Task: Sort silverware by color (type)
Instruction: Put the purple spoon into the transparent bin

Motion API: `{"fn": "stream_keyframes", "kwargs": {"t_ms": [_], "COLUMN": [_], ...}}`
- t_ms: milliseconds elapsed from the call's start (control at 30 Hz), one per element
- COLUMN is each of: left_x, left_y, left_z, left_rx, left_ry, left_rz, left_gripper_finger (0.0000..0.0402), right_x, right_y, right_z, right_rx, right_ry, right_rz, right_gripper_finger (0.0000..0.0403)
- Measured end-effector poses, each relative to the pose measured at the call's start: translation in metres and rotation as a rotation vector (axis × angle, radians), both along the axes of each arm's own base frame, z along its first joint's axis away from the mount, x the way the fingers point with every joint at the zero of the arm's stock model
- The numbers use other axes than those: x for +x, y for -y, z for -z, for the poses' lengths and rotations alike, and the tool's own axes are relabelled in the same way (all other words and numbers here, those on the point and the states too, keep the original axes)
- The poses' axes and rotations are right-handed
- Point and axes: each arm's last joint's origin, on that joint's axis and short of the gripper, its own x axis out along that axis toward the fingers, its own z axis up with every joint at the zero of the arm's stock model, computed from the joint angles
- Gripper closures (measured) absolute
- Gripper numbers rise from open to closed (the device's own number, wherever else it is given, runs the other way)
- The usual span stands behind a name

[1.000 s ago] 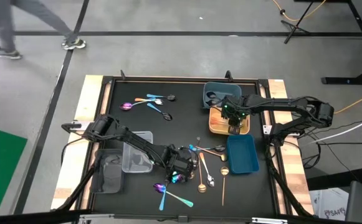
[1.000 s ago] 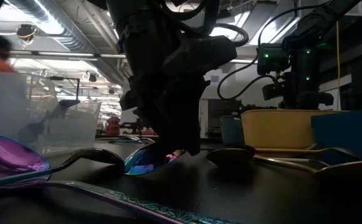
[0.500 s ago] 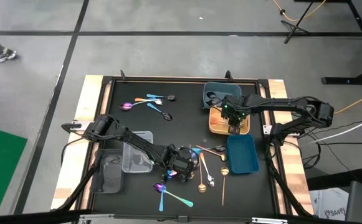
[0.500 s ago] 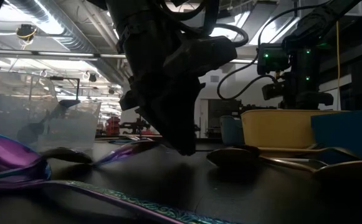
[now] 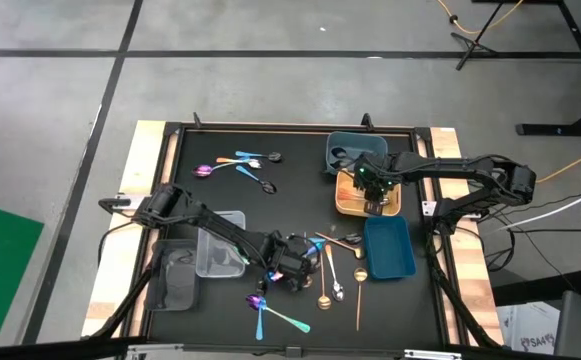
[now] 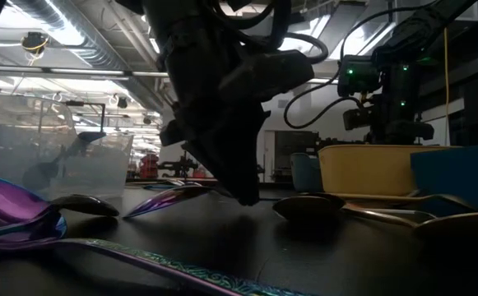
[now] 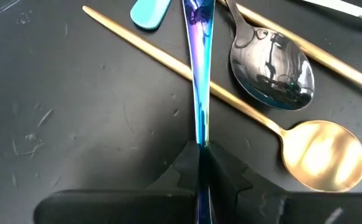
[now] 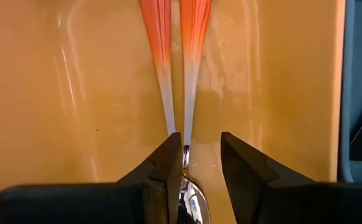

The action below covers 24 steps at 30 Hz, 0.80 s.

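Observation:
Loose spoons lie on the black table. My left gripper (image 5: 290, 272) (image 7: 200, 149) is shut on an iridescent purple-blue spoon (image 7: 199, 74) near the table's front middle. Its handle crosses a gold spoon (image 7: 321, 152), next to a silver spoon (image 7: 271, 65). In the low view the iridescent spoon (image 6: 169, 200) slants, one end on the table. My right gripper (image 5: 375, 205) (image 8: 199, 155) stands open over the yellow tray (image 8: 62, 124), where two orange-handled spoons (image 8: 181, 37) lie side by side. My left gripper pinches the narrow part of the iridescent spoon's handle (image 7: 199, 134) between its two fingers. They come from above, slanting down, and the handle runs straight out ahead from between them. The handle rests over the gold spoon's handle, and the spoon's other end (image 6: 127, 215) touches the table.
Two clear trays (image 5: 220, 250) (image 5: 175, 278) stand at the left, a dark blue tray (image 5: 345, 150) behind the yellow tray, and a blue tray (image 5: 390, 248) at the right. More spoons lie at the far left (image 5: 240, 163) and near the front edge (image 5: 280, 318).
My left gripper has shut on the iridescent spoon's handle without shifting. The spoon has turned: in the low view its bowl faced the camera a second ago and now shows edge-on, farther to the left.

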Motion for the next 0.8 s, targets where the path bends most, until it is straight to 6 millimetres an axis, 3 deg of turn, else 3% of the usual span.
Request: {"fn": "stream_keyframes", "kwargs": {"t_ms": [433, 800], "left_x": [0.002, -0.007], "left_y": [-0.007, -0.012], "left_z": [-0.006, -0.059], "left_rx": [-0.074, 0.046], "left_ry": [-0.014, 0.096], "left_rz": [0.043, 0.228], "left_gripper_finger": [0.0391, 0.0391], "right_x": [0.000, 0.000], "right_y": [0.000, 0.000], "right_z": [0.000, 0.000], "right_rx": [0.000, 0.000], "right_ry": [-0.001, 0.000], "right_rz": [0.000, 0.000], "right_gripper_finger": [0.0301, 0.0301]}}
